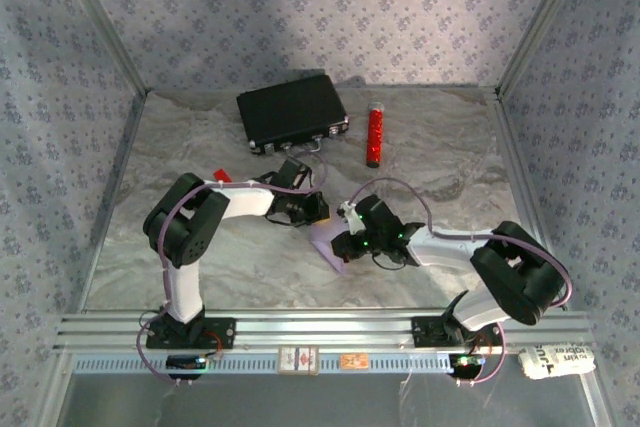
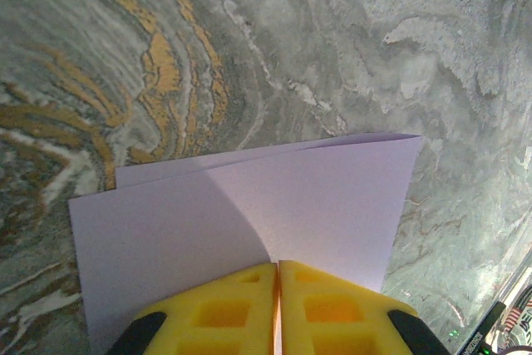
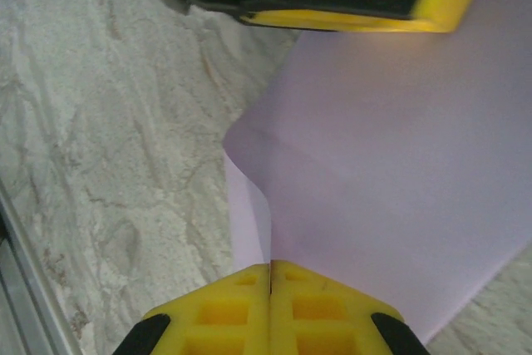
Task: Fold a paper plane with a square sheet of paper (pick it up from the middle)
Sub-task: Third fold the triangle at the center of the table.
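The square sheet of paper (image 1: 328, 251) is pale lilac and partly folded. It lies on the marble table between the two arms. In the left wrist view the paper (image 2: 332, 197) shows two layers and curves up into my left gripper (image 2: 277, 265), whose yellow fingers are pressed together on its near edge. My right gripper (image 3: 271, 265) is shut on a creased fold of the paper (image 3: 399, 164), with a finger (image 3: 349, 19) of the left gripper across the top of that view. From above, the left gripper (image 1: 320, 213) and right gripper (image 1: 346, 243) stand close together at the paper.
A black case (image 1: 292, 112) lies at the back of the table with a red cylinder (image 1: 375, 135) to its right. A small red block (image 1: 222, 175) sits by the left arm's elbow. Patterned walls close three sides, and a metal rail (image 1: 320, 328) runs along the near edge.
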